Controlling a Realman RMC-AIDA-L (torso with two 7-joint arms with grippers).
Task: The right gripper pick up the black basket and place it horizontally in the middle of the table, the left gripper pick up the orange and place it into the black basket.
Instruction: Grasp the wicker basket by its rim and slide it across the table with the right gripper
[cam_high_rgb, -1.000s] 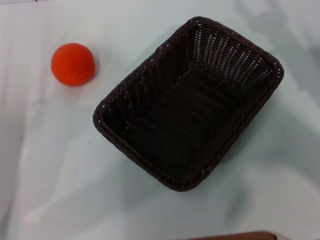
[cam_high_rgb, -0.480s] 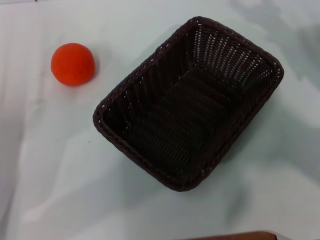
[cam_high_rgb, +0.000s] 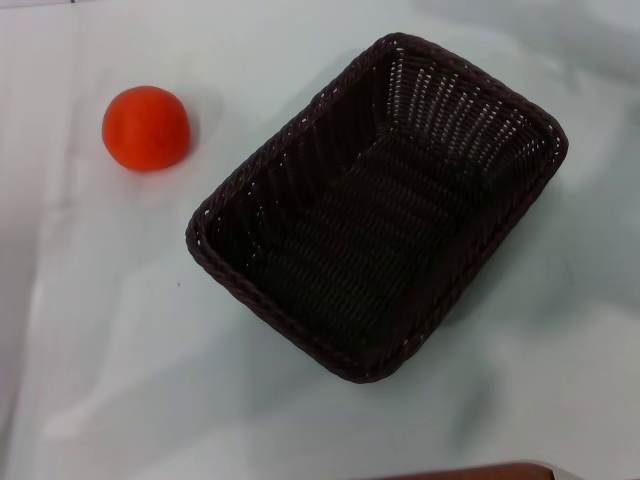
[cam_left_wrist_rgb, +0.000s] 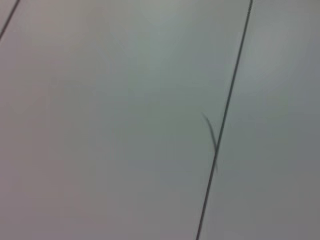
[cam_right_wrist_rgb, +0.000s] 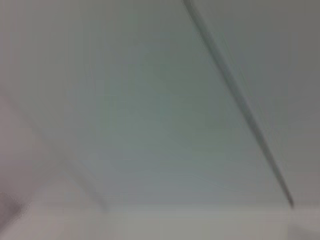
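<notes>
The black basket (cam_high_rgb: 378, 205) is a dark woven wicker rectangle standing upright and empty on the table (cam_high_rgb: 120, 330). It lies at a slant, right of the middle, one corner toward the far right. The orange (cam_high_rgb: 146, 127) sits alone on the table at the far left, well apart from the basket. Neither gripper shows in the head view. Both wrist views show only a plain pale surface with thin dark lines.
A brown strip (cam_high_rgb: 470, 471) shows at the bottom edge of the head view. Bare table lies to the left of and in front of the basket.
</notes>
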